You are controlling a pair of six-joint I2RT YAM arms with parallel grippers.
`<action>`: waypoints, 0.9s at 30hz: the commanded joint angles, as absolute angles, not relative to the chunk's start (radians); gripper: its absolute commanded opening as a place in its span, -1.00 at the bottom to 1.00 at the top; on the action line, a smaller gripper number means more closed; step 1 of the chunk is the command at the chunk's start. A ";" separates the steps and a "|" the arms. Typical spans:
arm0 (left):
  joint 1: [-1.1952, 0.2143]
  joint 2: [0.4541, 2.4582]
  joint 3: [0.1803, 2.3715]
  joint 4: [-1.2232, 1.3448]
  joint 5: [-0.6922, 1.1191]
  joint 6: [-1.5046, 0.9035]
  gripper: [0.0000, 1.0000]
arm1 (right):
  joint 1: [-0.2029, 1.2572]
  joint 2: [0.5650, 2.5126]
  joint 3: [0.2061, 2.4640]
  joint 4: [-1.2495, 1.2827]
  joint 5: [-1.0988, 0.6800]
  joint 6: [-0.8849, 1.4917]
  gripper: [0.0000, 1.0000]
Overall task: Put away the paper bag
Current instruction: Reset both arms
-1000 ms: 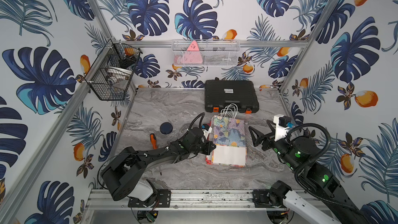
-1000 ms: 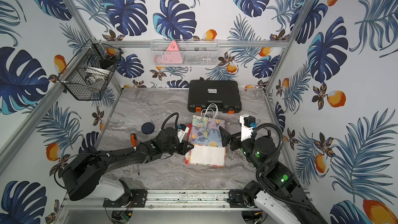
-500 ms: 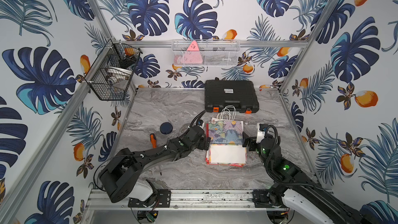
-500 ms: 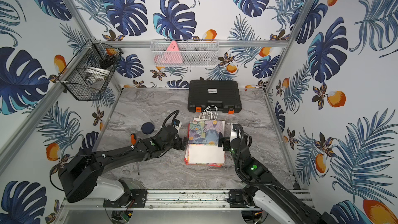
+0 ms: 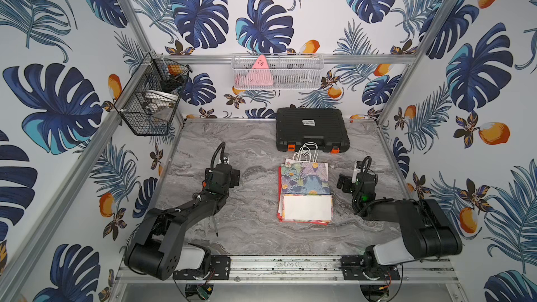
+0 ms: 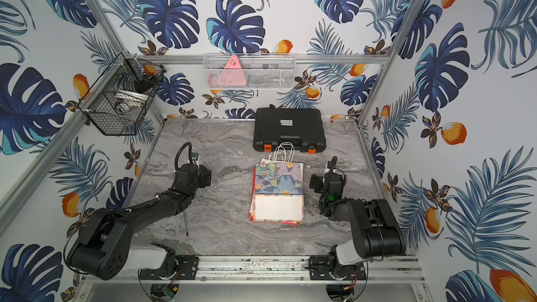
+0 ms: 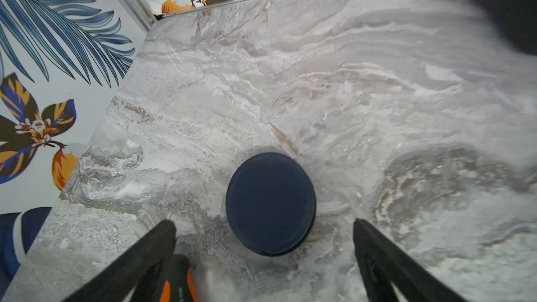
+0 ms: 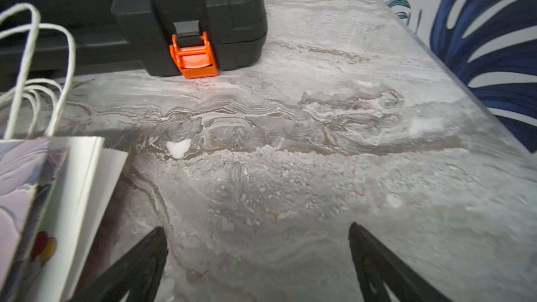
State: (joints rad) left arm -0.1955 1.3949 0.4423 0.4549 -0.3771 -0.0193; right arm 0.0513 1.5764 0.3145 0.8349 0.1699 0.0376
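The grey marbled counter (image 5: 247, 146) fills the floor of the booth. At its back edge sits a closed black case (image 5: 311, 127) with orange latches. Two wire baskets hang above: a black one (image 5: 151, 106) on the left wall and a white one (image 5: 277, 72) on the back rail, with a pink triangle inside it.

The paper bag (image 5: 305, 181) lies flat on the counter in front of the case, between the two arms. It has a flower print, its white bottom panel is folded up toward the near side, and its white cord handles reach the front edge of the case. Red-edged sheets show beneath it; whether they are more bags I cannot tell.

The left pincer (image 7: 262, 221) is spread wide and holds nothing. It hangs over the left part of the counter, well apart from the bag. The right pincer (image 8: 256, 227) is also spread wide and empty, low over bare counter just beside the bag's right edge.

A dark blue disc (image 7: 270, 203) lies flat on the counter between the left fingers, untouched. A screwdriver (image 5: 214, 223) with an orange-and-black handle lies under the left arm.
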 commanded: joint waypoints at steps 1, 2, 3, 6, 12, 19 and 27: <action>-0.166 1.443 0.372 0.789 -0.217 0.035 0.98 | -0.032 1.699 0.288 1.255 0.034 0.071 0.99; -0.159 1.453 0.351 0.859 -0.198 0.061 0.98 | -0.058 1.659 0.312 1.139 -0.009 0.082 0.99; -0.151 1.483 0.325 0.958 -0.212 0.069 0.98 | -0.065 1.617 0.350 0.990 -0.009 0.083 1.00; -0.103 1.600 0.320 1.057 -0.230 0.015 0.98 | -0.071 1.673 0.368 1.049 0.031 0.119 1.00; -0.103 1.646 0.353 1.044 -0.352 -0.027 0.98 | -0.080 1.648 0.375 0.992 0.081 0.140 1.00; -0.131 1.660 0.355 1.064 -0.352 0.000 0.98 | -0.075 1.644 0.354 1.036 0.124 0.146 1.00; -0.087 1.652 0.357 1.051 -0.255 -0.002 0.98 | -0.044 1.657 0.405 0.958 0.133 0.106 1.00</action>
